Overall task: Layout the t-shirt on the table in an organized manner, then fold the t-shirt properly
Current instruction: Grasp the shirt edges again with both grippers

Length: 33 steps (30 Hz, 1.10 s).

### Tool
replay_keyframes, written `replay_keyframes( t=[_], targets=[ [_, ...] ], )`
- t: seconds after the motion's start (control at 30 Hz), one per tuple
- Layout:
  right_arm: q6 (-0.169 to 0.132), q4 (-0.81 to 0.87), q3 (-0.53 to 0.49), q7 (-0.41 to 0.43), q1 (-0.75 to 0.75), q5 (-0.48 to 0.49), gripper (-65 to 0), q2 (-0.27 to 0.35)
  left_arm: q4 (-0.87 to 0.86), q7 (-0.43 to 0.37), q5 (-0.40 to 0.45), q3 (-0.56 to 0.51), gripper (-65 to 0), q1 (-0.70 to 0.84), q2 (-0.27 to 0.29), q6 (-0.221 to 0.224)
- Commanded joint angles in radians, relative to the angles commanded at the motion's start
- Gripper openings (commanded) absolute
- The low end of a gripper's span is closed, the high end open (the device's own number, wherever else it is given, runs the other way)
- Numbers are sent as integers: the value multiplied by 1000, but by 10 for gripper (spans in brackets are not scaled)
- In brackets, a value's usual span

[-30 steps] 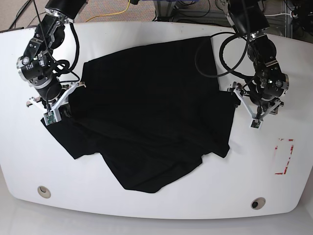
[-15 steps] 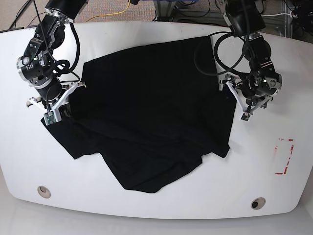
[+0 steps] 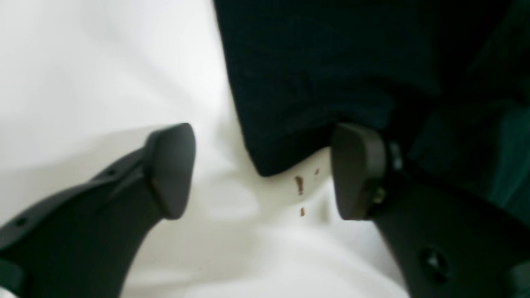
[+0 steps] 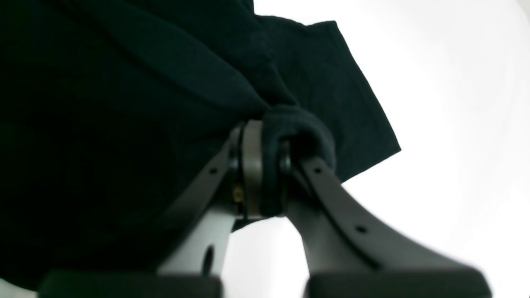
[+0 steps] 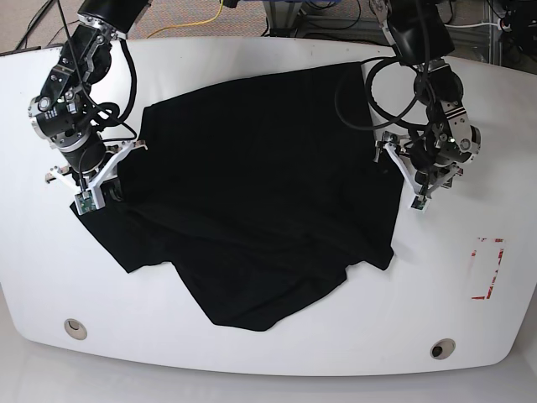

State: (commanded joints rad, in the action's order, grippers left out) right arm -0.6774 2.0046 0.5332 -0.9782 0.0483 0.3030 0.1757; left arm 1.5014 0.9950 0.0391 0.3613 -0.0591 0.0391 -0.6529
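Clamping a bunched fold of the plain black soft-fabric t-shirt [image 4: 124, 103], right gripper [image 4: 265, 165] held it at frame centre, while left gripper [image 3: 265, 169] sat spread apart over the shirt's edge on the glossy white table [image 3: 103, 62].

Beyond the far edge: brownish floor [image 5: 180, 18]; yellow cable [image 5: 200, 20]; dark cables [image 5: 336, 12].

From high above, our base camera looks down on the whole worktop [image 5: 277, 353]. Our left wrist camera sits very close behind its fingers [image 3: 169, 169], near the worktop's right edge. Our right wrist camera looks past its fingers [image 4: 252, 174], near the left edge. All three see the t-shirt [image 5: 260, 201].
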Motion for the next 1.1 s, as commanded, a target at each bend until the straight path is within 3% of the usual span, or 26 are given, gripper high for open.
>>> replay_keyframes(
  t=[0.2,0.37,0.5,0.63,0.77,0.87,1.1],
  targets=[
    [0,0,0,0,0,0,-647,0,-49,-25,0,-40,-500,-2,0,6],
    [0,-2,-2,0,0,0,-644,-8,-63,-64,9,-41,-650,-3,0,8],
    [3,-2,0,0,0,-5,-618,-26,-63,-64,9,-41,-644,-3,0,8],
    [9,0,2,0,2,-2,-449,-28,-60,-64,9,-41,-649,-3,-3,8],
    [9,6,5,0,2,0,-220,-49,-54,-64,9,-41,-649,-3,-8,8],
    [2,15,41,0,2,0,-127,-86,-54,-64,9,-41,-649,-3,-37,8],
    [0,18,133,-6,60,86,-122,-143,-54,-64,9,-41,-649,-3,-48,8]
  ],
)
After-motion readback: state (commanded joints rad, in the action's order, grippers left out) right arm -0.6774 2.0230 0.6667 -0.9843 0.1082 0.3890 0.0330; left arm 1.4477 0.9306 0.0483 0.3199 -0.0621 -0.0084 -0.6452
